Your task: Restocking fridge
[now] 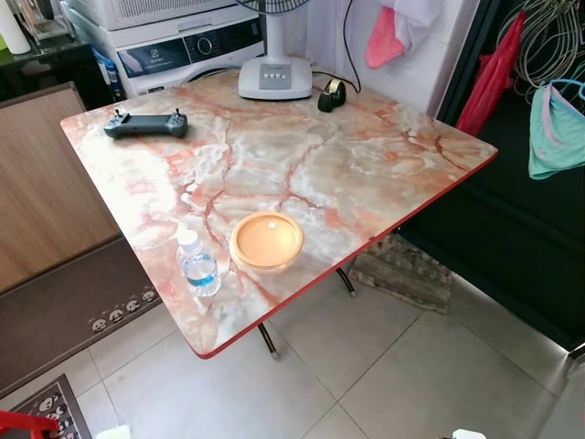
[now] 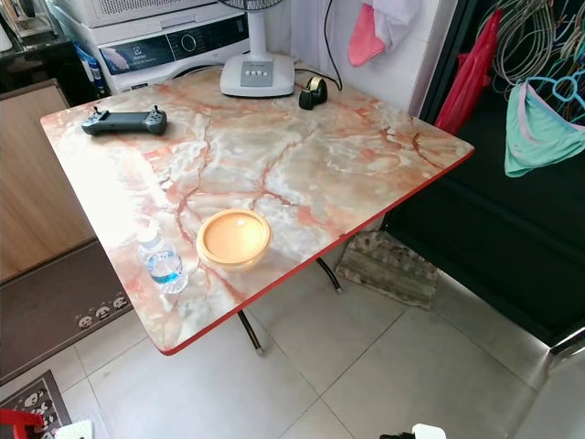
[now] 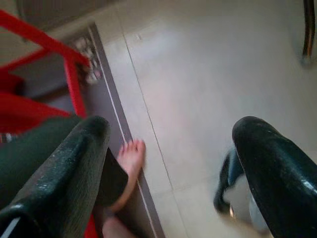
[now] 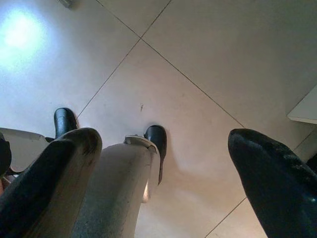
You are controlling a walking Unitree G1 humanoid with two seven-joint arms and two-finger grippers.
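Hanging over floor tiles, left hand spread empty, right hand likewise

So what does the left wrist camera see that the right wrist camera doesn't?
The left wrist view alone takes in a red frame, the edge of a dark mat and a person's bare foot. The right wrist view alone takes in the robot's own pale leg, a bright patch of light and a white corner of something. Both look down on a pale tiled floor between open black fingers, left gripper and right gripper alike holding nothing.
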